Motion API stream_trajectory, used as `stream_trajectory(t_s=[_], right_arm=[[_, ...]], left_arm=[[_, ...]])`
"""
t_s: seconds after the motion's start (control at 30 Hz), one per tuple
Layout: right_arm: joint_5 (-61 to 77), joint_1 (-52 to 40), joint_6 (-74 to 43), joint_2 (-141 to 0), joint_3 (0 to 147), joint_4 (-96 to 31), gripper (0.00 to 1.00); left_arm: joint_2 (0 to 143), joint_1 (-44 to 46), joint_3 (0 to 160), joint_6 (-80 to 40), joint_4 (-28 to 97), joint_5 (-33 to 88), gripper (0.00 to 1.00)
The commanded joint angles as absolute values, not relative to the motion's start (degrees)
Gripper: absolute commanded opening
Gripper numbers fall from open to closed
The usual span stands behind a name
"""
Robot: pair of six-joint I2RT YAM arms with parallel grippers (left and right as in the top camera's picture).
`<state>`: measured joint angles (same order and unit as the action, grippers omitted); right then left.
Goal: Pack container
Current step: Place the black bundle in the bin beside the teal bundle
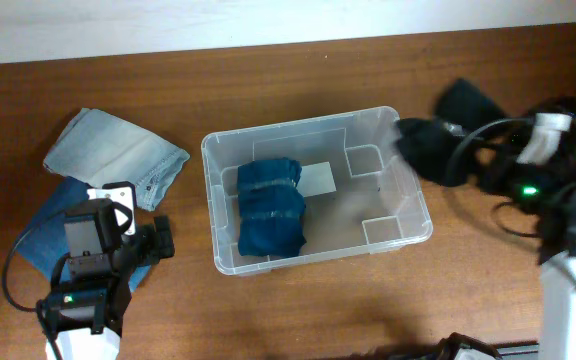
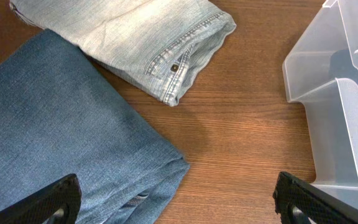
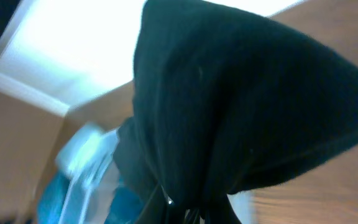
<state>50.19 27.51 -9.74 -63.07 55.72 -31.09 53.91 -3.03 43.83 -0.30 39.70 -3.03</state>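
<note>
The clear plastic container (image 1: 298,126) stands mid-table with a white label (image 1: 318,180) on its base and a folded dark blue pair of jeans (image 1: 271,205) in its left half. My right gripper (image 1: 465,160) is shut on a black garment (image 1: 430,140), which it holds in the air just past the container's right rim. In the right wrist view the black garment (image 3: 241,106) covers the middle of the frame, and the fingertips show at the bottom edge. My left gripper (image 2: 176,202) is open and empty, well above the table between a mid-blue folded pair of jeans (image 2: 61,137) and the container's corner (image 2: 340,93).
A light-wash folded pair of jeans (image 1: 118,155) lies at the far left, also in the left wrist view (image 2: 135,37). The mid-blue jeans (image 1: 53,225) lie partly under my left arm. More black cloth (image 1: 468,100) and cables lie at the right by the right arm.
</note>
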Motion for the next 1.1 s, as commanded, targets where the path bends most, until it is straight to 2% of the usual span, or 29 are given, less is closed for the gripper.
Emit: stream_trajectory(t_s=[0.0, 0.1, 0.27, 0.53, 0.67, 0.7, 0.73, 0.77, 0.8, 1.0, 1.07], right_arm=[[40.7, 12.0, -4.4, -60.7, 56.4, -31.6, 0.04], [30.8, -0.8, -3.2, -63.9, 56.4, -33.6, 0.04], [23.1, -11.6, 1.1, -73.5, 56.4, -34.6, 0.04], [23.1, -13.7, 8.4, -93.4, 56.5, -31.5, 0.04], [24.2, -13.9, 12.0, -98.1, 56.6, -31.1, 0.04], [24.2, -14.0, 12.1, -98.4, 56.6, -31.3, 0.07], [24.2, -14.0, 12.0, -98.6, 56.6, -31.6, 0.43], [24.1, -14.0, 12.0, -98.5, 56.6, -31.9, 0.91], [23.8, -13.8, 12.0, -97.6, 58.0, -34.3, 0.98], [10.3, -13.6, 10.6, -91.1, 71.4, -47.0, 0.99], [-0.9, -12.1, 3.4, -87.7, 78.1, -49.8, 0.98]], left_arm=[[54.0, -3.3, 44.8, -1.1, 39.7, -2.4, 0.99], [54.0, -3.3, 44.8, -1.1, 39.9, -2.4, 0.99], [54.0, -3.3, 44.8, -1.1, 40.2, -2.4, 0.99], [54.0, -3.3, 44.8, -1.1, 40.6, -2.4, 0.99], [54.0, -3.3, 44.8, -1.1, 40.6, -2.4, 0.99], [54.0, -3.3, 44.8, -1.1, 40.6, -2.4, 0.99], [54.0, -3.3, 44.8, -1.1, 40.6, -2.4, 0.99], [54.0, -3.3, 44.8, -1.1, 40.6, -2.4, 0.99], [54.0, -3.3, 44.8, -1.1, 40.6, -2.4, 0.99], [54.0, -3.3, 44.8, -1.1, 40.6, -2.4, 0.99], [54.0, -3.3, 44.8, -1.1, 40.6, -2.4, 0.99]])
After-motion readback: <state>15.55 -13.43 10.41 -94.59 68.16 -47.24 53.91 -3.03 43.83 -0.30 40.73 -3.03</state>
